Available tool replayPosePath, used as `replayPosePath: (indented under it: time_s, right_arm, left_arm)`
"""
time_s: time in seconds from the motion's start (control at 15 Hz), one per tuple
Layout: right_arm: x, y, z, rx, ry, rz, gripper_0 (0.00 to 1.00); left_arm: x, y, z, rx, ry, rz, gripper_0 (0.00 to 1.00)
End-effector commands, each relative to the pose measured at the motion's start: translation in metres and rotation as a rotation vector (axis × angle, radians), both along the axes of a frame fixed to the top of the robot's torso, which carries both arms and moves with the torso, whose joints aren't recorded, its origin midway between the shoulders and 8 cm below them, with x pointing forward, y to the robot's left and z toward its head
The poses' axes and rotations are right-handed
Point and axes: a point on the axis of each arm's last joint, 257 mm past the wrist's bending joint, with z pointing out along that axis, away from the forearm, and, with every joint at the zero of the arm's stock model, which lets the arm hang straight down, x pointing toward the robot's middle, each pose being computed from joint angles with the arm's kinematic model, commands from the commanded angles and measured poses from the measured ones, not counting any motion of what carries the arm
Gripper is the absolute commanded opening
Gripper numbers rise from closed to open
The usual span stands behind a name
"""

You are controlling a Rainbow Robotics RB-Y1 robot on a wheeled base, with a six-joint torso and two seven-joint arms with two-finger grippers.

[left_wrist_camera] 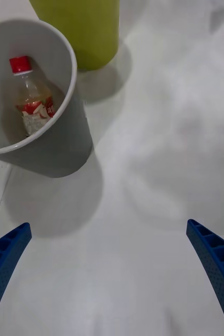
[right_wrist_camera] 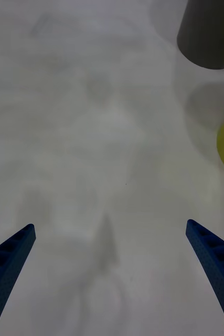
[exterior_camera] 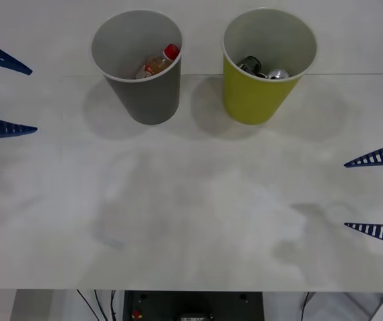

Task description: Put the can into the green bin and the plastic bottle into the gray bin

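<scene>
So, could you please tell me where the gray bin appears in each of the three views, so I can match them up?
Front view: the gray bin stands at upper left of centre, plastic bottle inside.
Right wrist view: its dark outer wall fills the upper right corner.
Left wrist view: it sits at upper left, mouth facing the camera.
Shared landmark: the green bin right beside it.

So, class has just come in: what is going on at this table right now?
Nothing is being handled at this moment. The plastic bottle lies inside the gray bin, and the can sits inside the green bin. Both bins stand upright, side by side, at the far part of the table. The left gripper is open and empty at the left edge; the right gripper is open and empty at the right edge. The sorting looks done.
</scene>
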Motion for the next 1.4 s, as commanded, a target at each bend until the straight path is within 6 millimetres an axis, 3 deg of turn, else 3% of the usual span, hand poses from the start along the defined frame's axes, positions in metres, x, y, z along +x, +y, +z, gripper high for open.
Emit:
replayPosePath:
  time_s: [0.07, 0.47, 0.87, 1.4]
  right_arm:
    - [0.0, 0.0, 0.0, 0.0, 0.0, 0.0, 1.0]
    - [0.0, 0.0, 0.0, 0.0, 0.0, 0.0, 1.0]
    - [0.0, 0.0, 0.0, 0.0, 0.0, 0.0, 1.0]
    - [0.0, 0.0, 0.0, 0.0, 0.0, 0.0, 1.0]
  left_arm:
    - [-0.01, 0.02, -0.021, 0.044, -0.022, -0.031, 1.0]
    - [-0.041, 0.053, -0.071, 0.127, -0.026, -0.107, 1.0]
    - [-0.067, 0.044, -0.102, 0.012, -0.033, -0.144, 1.0]
    - [-0.084, 0.043, -0.118, 0.026, -0.044, -0.208, 1.0]
